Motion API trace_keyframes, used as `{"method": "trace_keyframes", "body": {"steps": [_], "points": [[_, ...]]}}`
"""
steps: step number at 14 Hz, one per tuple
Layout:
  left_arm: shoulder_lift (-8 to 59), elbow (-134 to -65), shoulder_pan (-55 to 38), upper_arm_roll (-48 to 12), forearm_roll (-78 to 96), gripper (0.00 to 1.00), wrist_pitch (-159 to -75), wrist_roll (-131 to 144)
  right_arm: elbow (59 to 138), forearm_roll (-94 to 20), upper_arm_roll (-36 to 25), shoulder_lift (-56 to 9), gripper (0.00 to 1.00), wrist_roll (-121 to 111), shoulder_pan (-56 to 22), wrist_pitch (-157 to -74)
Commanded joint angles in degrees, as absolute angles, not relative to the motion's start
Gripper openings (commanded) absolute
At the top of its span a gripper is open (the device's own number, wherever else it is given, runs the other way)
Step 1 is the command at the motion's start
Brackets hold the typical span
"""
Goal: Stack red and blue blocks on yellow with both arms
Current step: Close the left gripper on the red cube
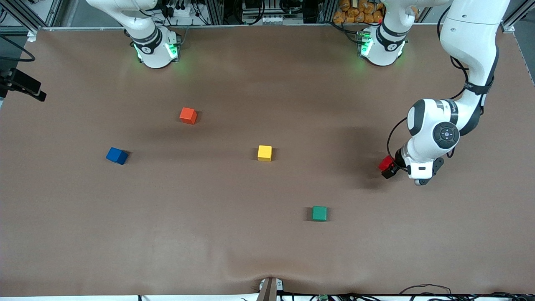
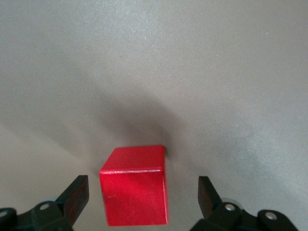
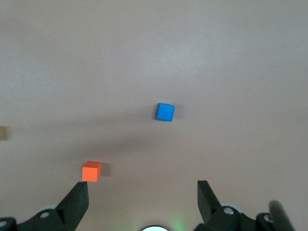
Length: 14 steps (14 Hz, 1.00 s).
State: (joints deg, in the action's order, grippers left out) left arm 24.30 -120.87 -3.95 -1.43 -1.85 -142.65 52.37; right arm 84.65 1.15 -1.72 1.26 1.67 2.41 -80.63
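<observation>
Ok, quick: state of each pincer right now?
Left pincer: open, fingers either side of the red cube, not closed on it.
Right pincer: open, empty.

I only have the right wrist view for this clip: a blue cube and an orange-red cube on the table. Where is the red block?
Observer: The red block is at the left arm's end of the table, between the open fingers of the left gripper, with gaps on both sides.
Operator: And the yellow one?
Observer: The yellow cube sits alone mid-table, nothing stacked on it.
Operator: Anything else out?
Observer: A green cube, nearer the front camera than the yellow cube.
</observation>
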Motion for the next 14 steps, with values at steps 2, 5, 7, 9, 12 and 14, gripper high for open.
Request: {"method": "trace_keyframes", "body": {"steps": [2, 5, 7, 9, 12, 14], "points": [[24.78, -121.20, -4.04, -1.49, -1.49, 1.00, -143.35, 53.79, 83.85, 1.14, -1.23, 0.97, 1.00, 2.11, 2.90, -80.68], [25.40, -121.20, -4.22, -1.49, -1.49, 0.99, -143.44, 53.79, 83.85, -1.14, -1.32, 0.88, 1.00, 2.11, 3.43, -80.68], [25.92, -121.11, -4.39, -1.49, -1.49, 0.90, -143.44, 53.79, 83.85, -1.23, -1.32, 0.88, 1.00, 2.11, 3.87, -80.60], [26.98, -121.03, -4.48, -1.49, -1.49, 0.79, -144.31, 53.79, 83.85, -1.23, -1.32, 0.88, 1.00, 2.11, 3.78, -80.51], [27.86, -120.68, -4.66, -1.41, -1.58, 0.61, -144.93, 53.79, 83.85, -1.23, -1.32, 0.88, 1.00, 2.11, 3.87, -80.51], [27.86, -120.59, -4.75, -1.41, -1.58, 0.46, -145.02, 53.79, 83.85, -1.23, -1.32, 0.88, 1.00, 2.11, 3.87, -80.59]]}}
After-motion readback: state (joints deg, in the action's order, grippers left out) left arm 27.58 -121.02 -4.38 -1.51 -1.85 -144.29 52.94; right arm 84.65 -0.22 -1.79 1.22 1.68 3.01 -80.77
